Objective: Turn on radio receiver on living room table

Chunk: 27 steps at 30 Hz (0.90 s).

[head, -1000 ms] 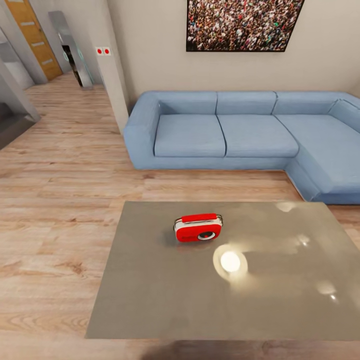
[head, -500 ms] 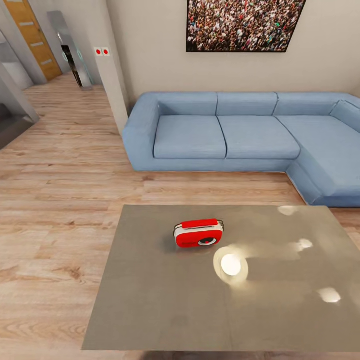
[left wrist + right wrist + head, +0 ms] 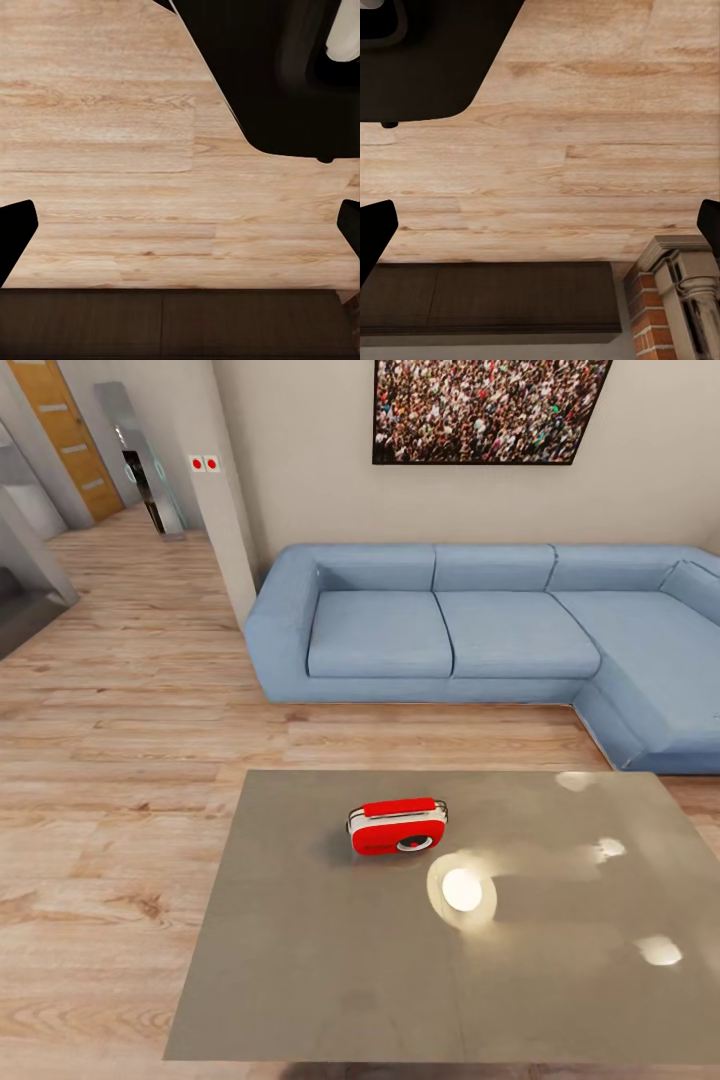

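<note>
Radio receiver (image 3: 397, 827) sits upright on the table (image 3: 300, 960), toward the table's far side, with bare glossy top all around it and bright light reflections (image 3: 462, 889) just beside it. Beyond the table, across a strip of wood floor (image 3: 120, 760), stands the blue sectional sofa (image 3: 480, 630) under a framed crowd picture (image 3: 488, 408). The left gripper (image 3: 180, 232) and the right gripper (image 3: 540, 229) both hang spread wide over floor planks, beside the robot's dark base (image 3: 262, 75). A brick column (image 3: 675, 300) stands near the right gripper.

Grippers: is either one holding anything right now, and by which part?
Nothing is held. Both the left gripper and right gripper are open over bare wood floor; the small red radio receiver sits untouched on the glossy grey-brown table.
</note>
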### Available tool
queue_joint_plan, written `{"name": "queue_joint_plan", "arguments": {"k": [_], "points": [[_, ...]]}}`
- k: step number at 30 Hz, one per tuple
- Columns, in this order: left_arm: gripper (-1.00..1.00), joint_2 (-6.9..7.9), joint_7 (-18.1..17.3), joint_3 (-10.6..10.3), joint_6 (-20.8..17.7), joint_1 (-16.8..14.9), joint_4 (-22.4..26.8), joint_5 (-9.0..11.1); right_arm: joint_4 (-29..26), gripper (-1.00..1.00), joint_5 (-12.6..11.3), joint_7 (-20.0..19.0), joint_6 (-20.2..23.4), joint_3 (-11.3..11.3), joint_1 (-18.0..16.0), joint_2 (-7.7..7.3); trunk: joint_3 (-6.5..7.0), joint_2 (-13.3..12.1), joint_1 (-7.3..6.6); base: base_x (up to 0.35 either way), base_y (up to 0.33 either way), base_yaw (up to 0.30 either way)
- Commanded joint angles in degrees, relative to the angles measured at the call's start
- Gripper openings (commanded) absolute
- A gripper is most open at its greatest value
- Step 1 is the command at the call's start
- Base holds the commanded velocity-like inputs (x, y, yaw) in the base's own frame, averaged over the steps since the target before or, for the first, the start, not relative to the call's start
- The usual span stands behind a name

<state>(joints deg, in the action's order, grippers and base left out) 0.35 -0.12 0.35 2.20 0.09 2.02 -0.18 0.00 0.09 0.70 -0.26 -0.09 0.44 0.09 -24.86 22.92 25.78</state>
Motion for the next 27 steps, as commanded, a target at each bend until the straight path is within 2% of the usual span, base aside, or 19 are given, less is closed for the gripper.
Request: {"name": "queue_joint_plan", "arguments": {"k": [1,27], "points": [[1.0,0.0,0.01,0.0,0.0,0.0,0.0,0.0,0.0,1.0,0.0,0.0,0.0,0.0,0.0,0.0,0.0,0.0,0.0,0.0,0.0,0.0],[1.0,0.0,0.03,0.0,0.0,0.0,0.01,0.02,0.0,1.0,0.0,0.0,0.0,0.0,0.0,0.0,0.0,0.0,0.0,0.0,0.0,0.0]]}}
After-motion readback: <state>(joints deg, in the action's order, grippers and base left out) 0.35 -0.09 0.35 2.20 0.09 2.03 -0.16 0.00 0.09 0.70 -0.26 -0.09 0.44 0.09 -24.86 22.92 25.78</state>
